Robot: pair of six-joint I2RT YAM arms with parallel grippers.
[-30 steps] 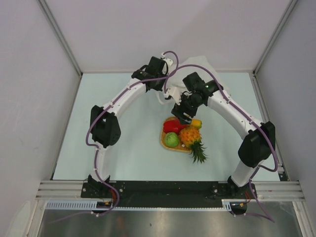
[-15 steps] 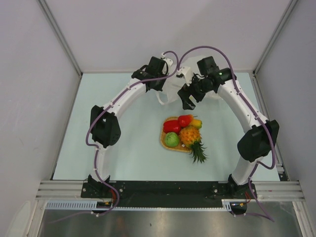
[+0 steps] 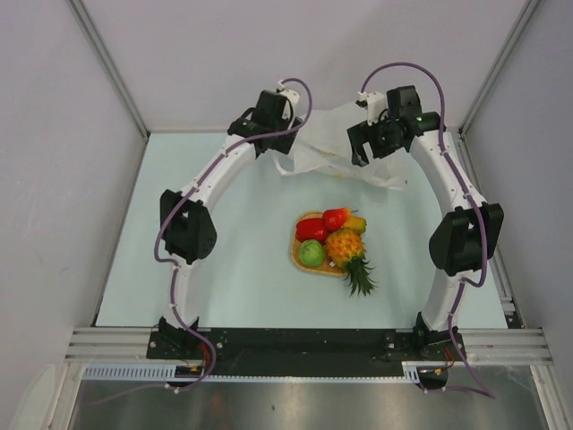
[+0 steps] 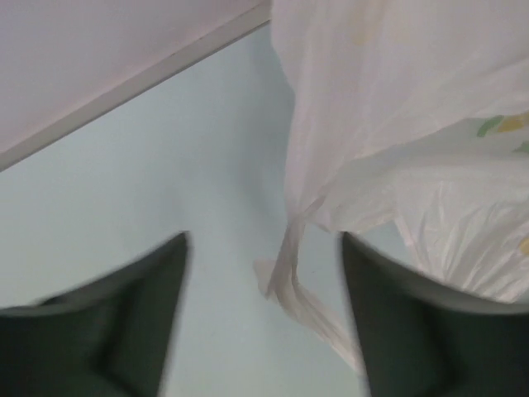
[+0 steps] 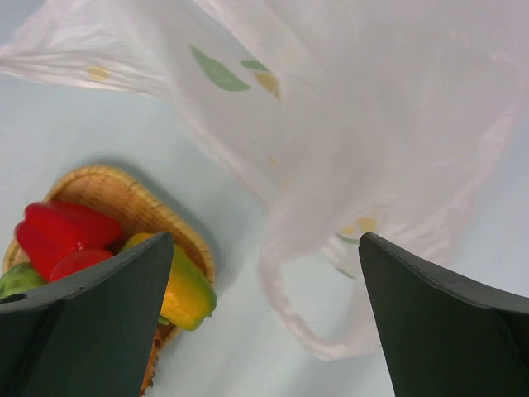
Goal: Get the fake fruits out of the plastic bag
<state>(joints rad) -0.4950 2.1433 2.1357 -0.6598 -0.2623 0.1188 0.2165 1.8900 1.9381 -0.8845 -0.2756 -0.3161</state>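
1. The left gripper (image 4: pixel 263 244): two dark, blurred fingers (image 4: pixel 140 322) at the lower edge, spread apart with nothing clamped.
2. The plastic bag (image 4: pixel 397 124): translucent white with faint green and yellow print, filling the right side.
3. A thin bag strip (image 4: pixel 289 273) hangs between the fingers.
4. The pale table (image 4: pixel 149 165) meets the wall (image 4: pixel 99 50) at upper left.

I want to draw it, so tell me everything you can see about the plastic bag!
The plastic bag is thin, crinkly, see-through white, printed with little green leaves and yellow spots. It sits crumpled at the table's far side, one loop handle showing, apart from the tray. No jaws grip it.
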